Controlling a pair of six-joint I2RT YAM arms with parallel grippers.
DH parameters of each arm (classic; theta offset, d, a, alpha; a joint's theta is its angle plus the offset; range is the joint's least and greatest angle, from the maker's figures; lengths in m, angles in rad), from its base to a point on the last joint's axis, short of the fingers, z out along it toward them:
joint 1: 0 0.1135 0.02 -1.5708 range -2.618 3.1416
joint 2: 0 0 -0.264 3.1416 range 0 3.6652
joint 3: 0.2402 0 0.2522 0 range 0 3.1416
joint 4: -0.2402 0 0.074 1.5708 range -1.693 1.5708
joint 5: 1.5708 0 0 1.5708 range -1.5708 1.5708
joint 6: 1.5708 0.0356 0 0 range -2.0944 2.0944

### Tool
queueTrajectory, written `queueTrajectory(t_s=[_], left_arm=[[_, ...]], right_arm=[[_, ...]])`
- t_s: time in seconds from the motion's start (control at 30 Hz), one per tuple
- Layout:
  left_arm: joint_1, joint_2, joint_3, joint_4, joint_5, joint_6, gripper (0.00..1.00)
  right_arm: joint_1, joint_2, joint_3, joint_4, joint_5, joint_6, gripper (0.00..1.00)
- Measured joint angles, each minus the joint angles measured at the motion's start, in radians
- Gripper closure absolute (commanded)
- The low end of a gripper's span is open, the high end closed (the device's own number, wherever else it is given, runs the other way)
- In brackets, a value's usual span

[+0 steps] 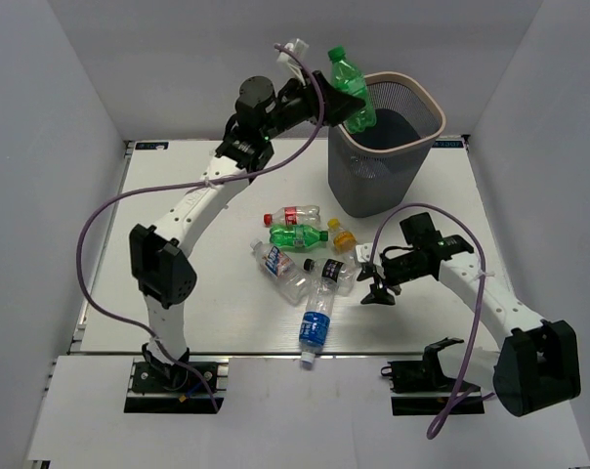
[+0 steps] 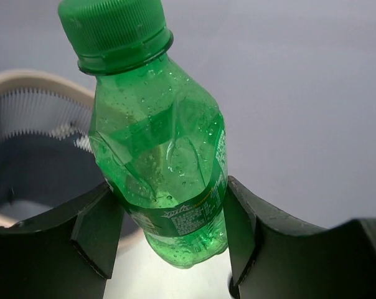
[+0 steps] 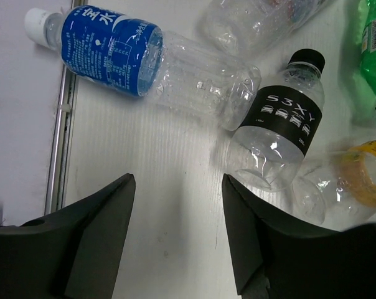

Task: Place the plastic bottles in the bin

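Observation:
My left gripper (image 1: 346, 101) is shut on a translucent green bottle (image 1: 352, 80) and holds it cap up over the left rim of the dark mesh bin (image 1: 373, 181). In the left wrist view the fingers press both sides of the green bottle (image 2: 163, 156), and the bin's beige rim (image 2: 38, 81) lies below left. My right gripper (image 1: 377, 289) is open and empty, low over the table beside the black-label bottle (image 3: 281, 124). The blue-label bottle (image 3: 113, 47) lies farther off.
Several bottles lie mid-table: red-label (image 1: 293, 215), green (image 1: 300, 235), yellow-capped (image 1: 342, 234), a clear one with a blue-white label (image 1: 275, 264), black-label (image 1: 329, 272) and blue-label (image 1: 316, 327) near the table's front edge. White walls enclose the table.

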Motion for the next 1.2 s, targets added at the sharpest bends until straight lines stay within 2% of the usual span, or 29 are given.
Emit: queueTrajectory(t_s=[0.03, 0.1, 0.13, 0.37, 0.43, 0.53, 0.7, 0.77, 0.9, 1.07, 1.2], left_arm=[[-0.006, 0.027, 0.044, -0.007, -0.019, 0.006, 0.59], [-0.019, 0.078, 0.119, -0.014, -0.064, 0.018, 0.49], [-0.026, 0.103, 0.153, -0.022, -0.091, 0.025, 0.39], [-0.086, 0.266, 0.306, -0.112, -0.312, 0.089, 0.04], [-0.105, 0.303, 0.322, -0.139, -0.367, 0.103, 0.00], [-0.120, 0.335, 0.327, -0.166, -0.421, 0.116, 0.00], [-0.124, 0.308, 0.329, -0.212, -0.494, 0.144, 0.00], [-0.124, 0.225, 0.236, -0.245, -0.538, 0.155, 0.00], [-0.119, -0.098, -0.130, -0.334, -0.630, 0.145, 0.00], [-0.113, -0.570, -0.582, -0.428, -0.739, 0.032, 0.00], [-0.113, -0.791, -0.834, -0.490, -0.797, -0.087, 0.00]], right_arm=[[0.001, -0.006, -0.006, 0.006, 0.006, 0.005, 0.36], [0.001, -0.014, -0.014, 0.019, 0.014, 0.016, 0.32], [0.001, -0.018, -0.019, 0.030, 0.017, 0.024, 0.32], [0.006, -0.032, -0.037, 0.090, 0.037, 0.078, 0.25], [0.007, -0.036, -0.037, 0.108, 0.046, 0.090, 0.23], [0.007, -0.061, -0.044, 0.130, 0.050, 0.071, 0.17], [0.016, -0.121, -0.096, 0.139, 0.017, -0.137, 0.10], [0.032, -0.117, -0.111, 0.138, 0.007, -0.224, 0.10], [0.085, -0.040, -0.104, 0.173, 0.009, -0.316, 0.10], [0.133, 0.092, -0.053, 0.283, 0.086, -0.234, 0.14], [0.158, 0.168, 0.002, 0.367, 0.159, -0.114, 0.14]])
